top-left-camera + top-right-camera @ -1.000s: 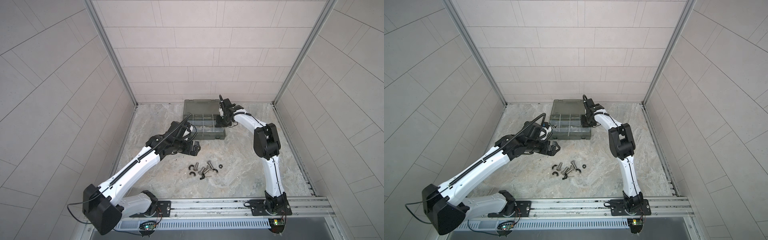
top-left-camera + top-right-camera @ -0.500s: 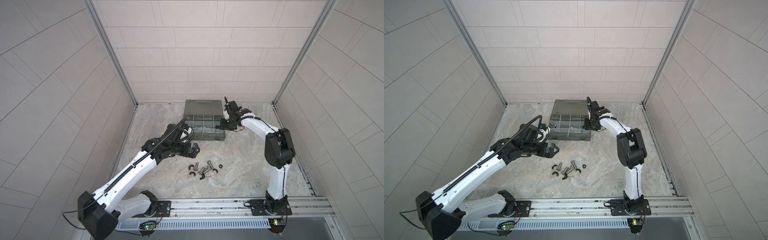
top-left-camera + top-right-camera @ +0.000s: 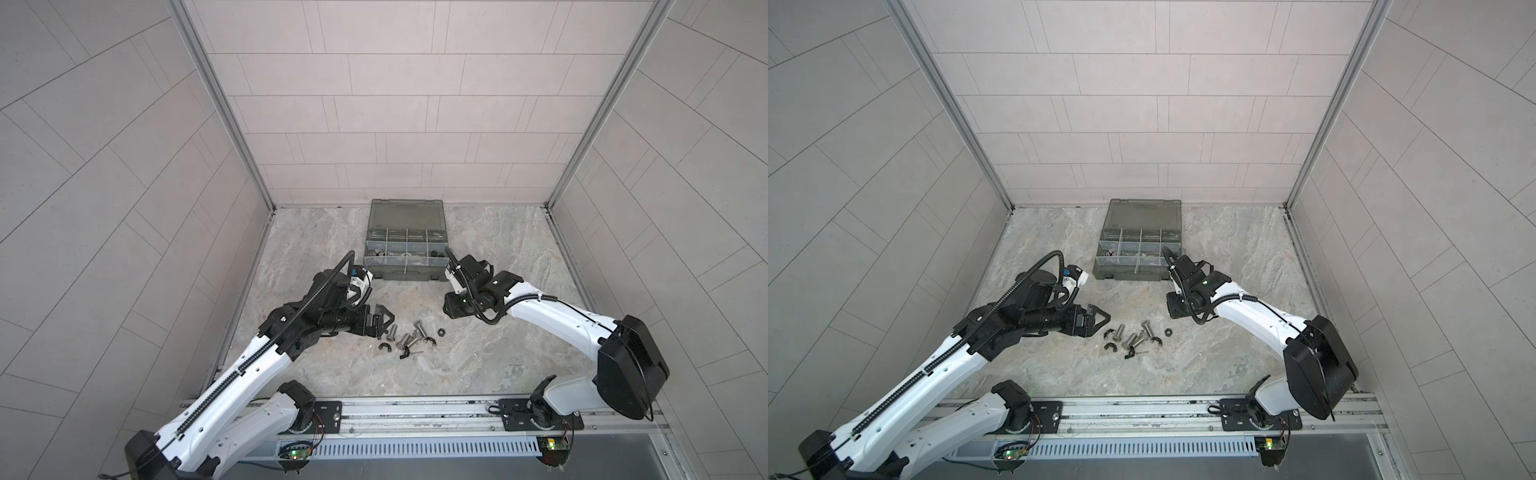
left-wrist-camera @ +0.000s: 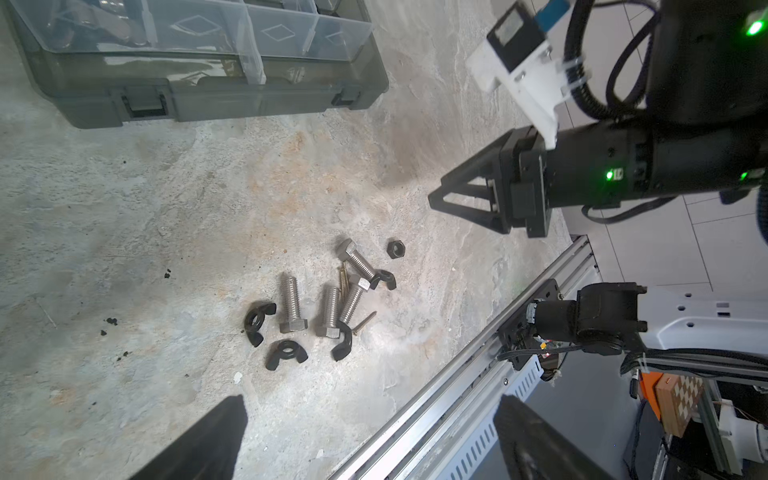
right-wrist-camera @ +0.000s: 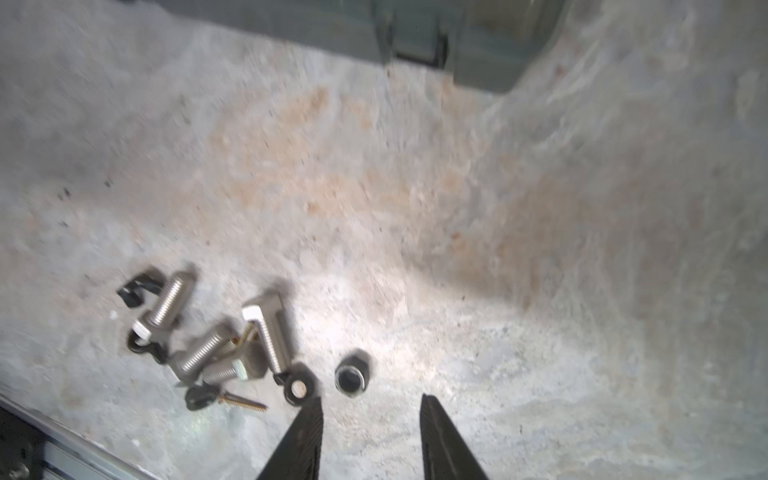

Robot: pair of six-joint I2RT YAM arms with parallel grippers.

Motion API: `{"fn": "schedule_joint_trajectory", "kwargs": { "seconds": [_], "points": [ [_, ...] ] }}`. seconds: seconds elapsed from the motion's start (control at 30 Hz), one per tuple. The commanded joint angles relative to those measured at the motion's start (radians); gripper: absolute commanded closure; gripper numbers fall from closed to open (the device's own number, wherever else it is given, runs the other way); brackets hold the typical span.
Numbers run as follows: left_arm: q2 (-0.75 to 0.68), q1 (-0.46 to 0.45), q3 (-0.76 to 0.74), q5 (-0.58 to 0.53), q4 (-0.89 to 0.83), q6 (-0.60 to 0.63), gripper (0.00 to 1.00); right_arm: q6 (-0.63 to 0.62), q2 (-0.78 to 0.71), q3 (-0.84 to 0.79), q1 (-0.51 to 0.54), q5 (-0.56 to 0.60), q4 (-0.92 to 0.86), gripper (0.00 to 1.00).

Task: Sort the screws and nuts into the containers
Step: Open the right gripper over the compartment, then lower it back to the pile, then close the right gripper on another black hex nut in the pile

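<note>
Several silver screws [image 3: 409,337] [image 3: 1133,337] [image 4: 328,309] [image 5: 216,345] lie in a loose pile on the stone floor, with black wing nuts [image 4: 258,321] among them. A black hex nut [image 3: 442,331] [image 3: 1168,332] [image 4: 396,248] [image 5: 351,376] lies just right of the pile. The containers are compartments of the open grey-green case [image 3: 376,272] [image 3: 1106,272] [image 4: 199,99] behind it. My left gripper [image 3: 384,322] [image 3: 1102,320] [image 4: 372,401] is wide open and empty, left of the pile. My right gripper [image 3: 453,309] [image 3: 1177,309] [image 5: 372,399] is partly open and empty, just short of the hex nut.
Two thin brass wood screws [image 4: 365,322] lie in the pile. The case's smoky lid [image 3: 406,214] lies open at the back wall. Small dark pieces sit in a left compartment [image 3: 377,252]. The metal base rail [image 3: 415,409] runs along the front edge.
My right gripper has drawn back from over the case and come down towards the hex nut, its jaws a little wider. My left gripper has moved forward to the pile's left side, still open.
</note>
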Motion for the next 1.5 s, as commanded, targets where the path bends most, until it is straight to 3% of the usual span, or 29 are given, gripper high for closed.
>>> {"fn": "schedule_joint_trajectory", "kwargs": {
  "seconds": [0.0, 0.37, 0.93, 1.3, 1.47],
  "points": [
    [-0.013, 0.002, -0.024, 0.005, 0.014, -0.017, 0.00, 0.050, -0.028, -0.058, 0.027, 0.048, 0.041, 0.60],
    [-0.076, 0.003, -0.064, -0.011, 0.008, -0.043, 0.00, 0.081, 0.076, -0.077, 0.129, 0.060, 0.110, 0.60],
    [-0.065, 0.002, -0.055, -0.032, -0.009, -0.025, 0.00, 0.078, 0.201, -0.046, 0.150, 0.057, 0.138, 0.61],
    [-0.069, 0.002, -0.050, -0.045, -0.019, -0.019, 0.00, 0.063, 0.239, -0.009, 0.149, 0.085, 0.093, 0.77],
    [-0.063, 0.002, -0.052, -0.045, -0.014, -0.019, 0.00, 0.058, 0.229, -0.009, 0.149, 0.083, 0.082, 0.76]
  ]
}}
